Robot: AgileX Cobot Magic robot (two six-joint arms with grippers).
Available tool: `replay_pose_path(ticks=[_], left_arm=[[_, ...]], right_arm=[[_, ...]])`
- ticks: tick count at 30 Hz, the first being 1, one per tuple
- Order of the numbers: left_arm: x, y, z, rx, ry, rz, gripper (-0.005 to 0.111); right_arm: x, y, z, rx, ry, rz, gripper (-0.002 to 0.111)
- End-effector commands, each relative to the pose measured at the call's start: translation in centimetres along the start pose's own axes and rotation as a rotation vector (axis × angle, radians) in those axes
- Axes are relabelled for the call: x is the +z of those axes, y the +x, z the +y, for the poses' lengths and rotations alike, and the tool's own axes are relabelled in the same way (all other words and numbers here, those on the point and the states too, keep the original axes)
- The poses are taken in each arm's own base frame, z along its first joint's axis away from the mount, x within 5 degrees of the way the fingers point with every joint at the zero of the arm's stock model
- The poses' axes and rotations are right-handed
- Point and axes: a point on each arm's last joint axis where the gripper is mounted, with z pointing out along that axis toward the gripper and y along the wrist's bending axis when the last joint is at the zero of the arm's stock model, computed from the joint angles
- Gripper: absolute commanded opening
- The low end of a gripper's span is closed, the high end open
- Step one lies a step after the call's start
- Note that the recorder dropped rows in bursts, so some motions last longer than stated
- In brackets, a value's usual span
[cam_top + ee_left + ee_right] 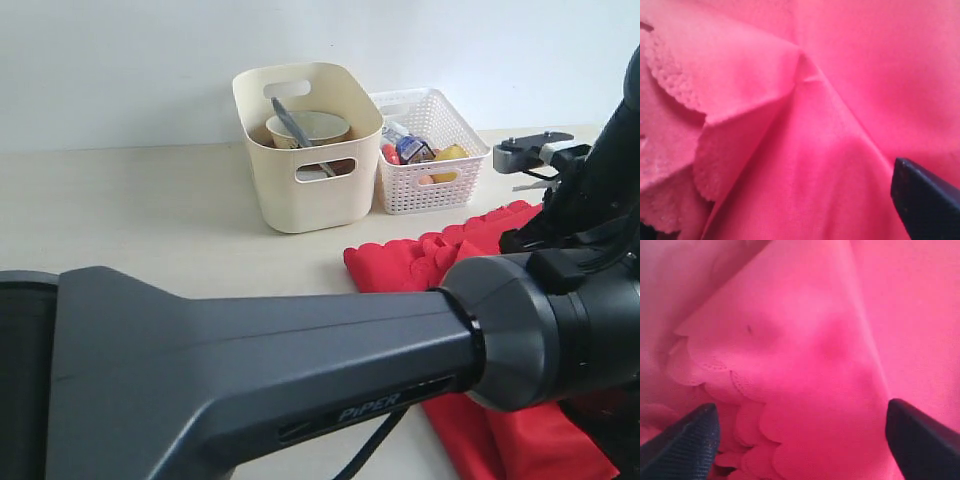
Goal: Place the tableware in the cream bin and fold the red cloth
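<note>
A red cloth [470, 255] lies bunched and partly doubled over on a pale surface [150, 210], with both arms hanging low over it. The right arm's fingers [685, 445] stand wide apart and clamp nothing. Just beneath them a doubled layer of cloth fills the gap, its scalloped edge [740, 390] running closer to one finger than to the other. Only one dark tip of the left arm's fingers [927, 200] shows. They appear spread wide and empty, and a raised crease [805, 65] runs right up to that tip, while a scalloped flap lies well apart from it. Far beyond both pairs of fingers stands the cream bin [310, 190], holding a pale bowl [318, 125] and what looks like a silver knife [288, 118]. Just beside it is a white lattice basket [430, 170] of toy foods. No tableware shows loose on the surface, so the clearing seems finished and folding is likely the step in hand. To fold well, each pair of fingers should probably come down on a single free corner or edge rather than on the piled middle. They should pinch only the layers meant to travel, lift enough to clear the wrinkles, and carry the two corners across together so the scallops meet evenly. A grab into the thick bunch risks dragging the whole sheet.
</note>
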Motion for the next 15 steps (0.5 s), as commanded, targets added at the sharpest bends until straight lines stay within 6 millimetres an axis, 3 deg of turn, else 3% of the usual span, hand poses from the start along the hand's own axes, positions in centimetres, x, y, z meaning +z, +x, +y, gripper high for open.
replay_pose_path(ticks=[1,9,15], left_arm=[[-0.9,-0.2,-0.5,-0.003,-0.007,0.003,0.094],[-1.5,0.4,0.6,-0.005,-0.177,0.066,0.094],[-2.9,-0.1,1.4,-0.014,-0.251,0.030,0.094]], right_arm=[[0.6,0.1,-1.0,0.043,0.098,0.051,0.083],[0.4,0.5,-2.8,0.127,0.299,0.083,0.074],[0.7,1.2,-3.1,0.151,0.342,0.119,0.070]])
